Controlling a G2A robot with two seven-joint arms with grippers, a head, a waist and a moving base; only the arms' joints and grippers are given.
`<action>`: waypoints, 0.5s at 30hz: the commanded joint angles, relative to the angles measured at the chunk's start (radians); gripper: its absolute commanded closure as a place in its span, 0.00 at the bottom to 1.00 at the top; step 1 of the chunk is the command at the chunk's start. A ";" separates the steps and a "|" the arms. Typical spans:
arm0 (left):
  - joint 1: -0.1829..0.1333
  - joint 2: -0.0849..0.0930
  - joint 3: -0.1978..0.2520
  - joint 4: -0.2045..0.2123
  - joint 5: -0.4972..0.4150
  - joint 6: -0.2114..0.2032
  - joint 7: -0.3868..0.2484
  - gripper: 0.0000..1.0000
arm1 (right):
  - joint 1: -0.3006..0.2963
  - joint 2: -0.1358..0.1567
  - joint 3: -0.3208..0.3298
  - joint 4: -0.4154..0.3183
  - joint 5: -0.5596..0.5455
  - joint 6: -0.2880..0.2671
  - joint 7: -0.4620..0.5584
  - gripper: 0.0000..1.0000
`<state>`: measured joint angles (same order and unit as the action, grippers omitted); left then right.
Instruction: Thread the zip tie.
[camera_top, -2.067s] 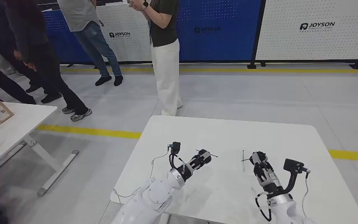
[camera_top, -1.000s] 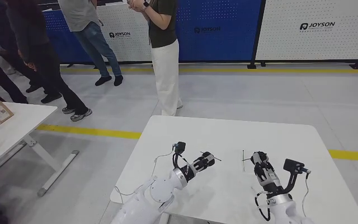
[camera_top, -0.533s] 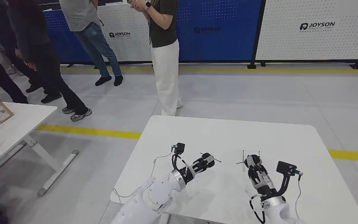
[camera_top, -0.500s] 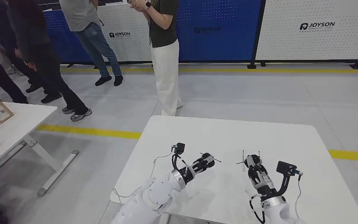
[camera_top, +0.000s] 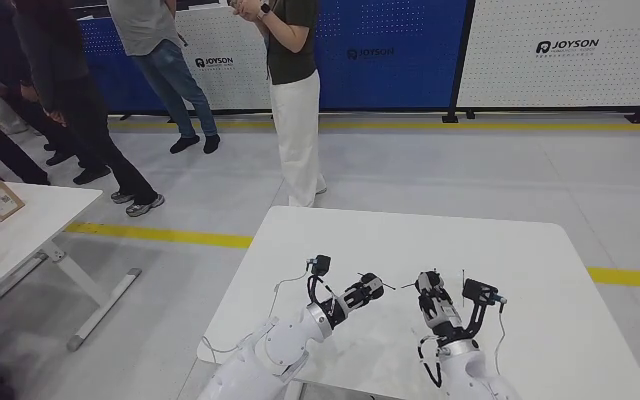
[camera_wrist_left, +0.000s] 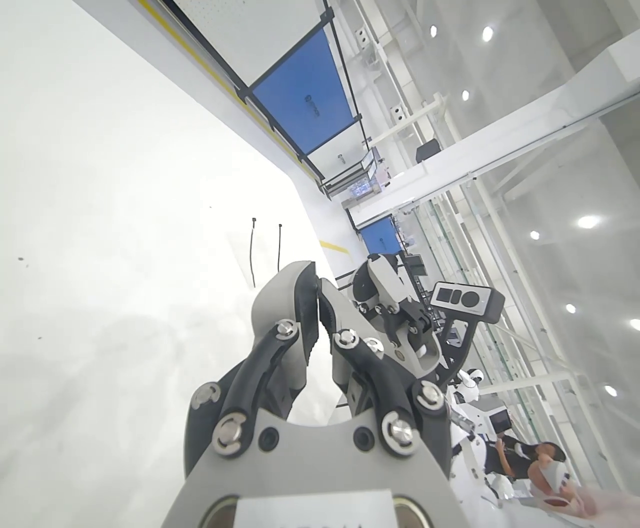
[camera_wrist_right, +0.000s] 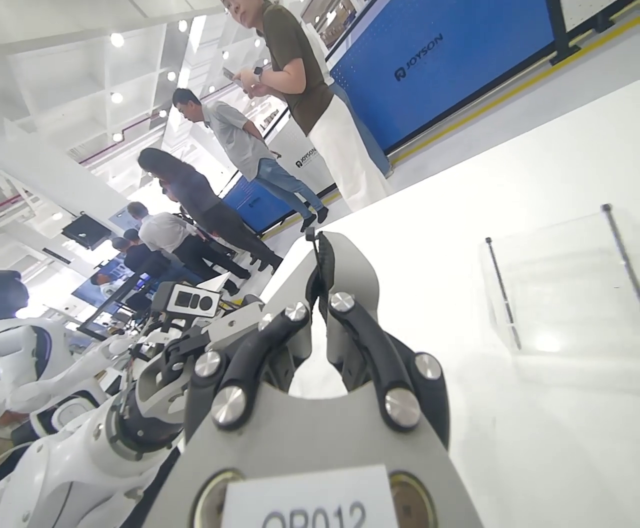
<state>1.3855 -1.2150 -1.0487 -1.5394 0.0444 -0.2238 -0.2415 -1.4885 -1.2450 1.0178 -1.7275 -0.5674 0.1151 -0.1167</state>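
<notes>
Between the right pincer's (camera_wrist_right: 320, 255) tips a zip tie (camera_wrist_right: 311, 235) is clamped just below its head; light, slick and springy, it is judged best gripped near that end.

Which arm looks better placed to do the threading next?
Probably the right. Its pincer is shut on a zip tie, whose head pokes out past the tips, ready to line up. The left pincer, nearby, is shut on a zip tie too.
</notes>
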 joint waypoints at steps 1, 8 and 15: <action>0.000 0.000 0.000 0.000 0.000 0.000 0.000 1.00 | -0.001 0.000 0.001 -0.001 -0.001 -0.001 -0.001 1.00; 0.000 0.000 0.000 0.000 0.000 0.000 0.000 1.00 | -0.001 0.000 0.001 -0.001 -0.001 -0.001 -0.001 1.00; -0.005 -0.004 0.015 0.000 0.011 0.012 0.029 1.00 | -0.001 0.000 0.001 -0.001 -0.001 -0.001 -0.001 1.00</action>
<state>1.3815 -1.2187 -1.0353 -1.5400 0.0547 -0.2122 -0.2172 -1.4892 -1.2447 1.0189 -1.7281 -0.5679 0.1145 -0.1173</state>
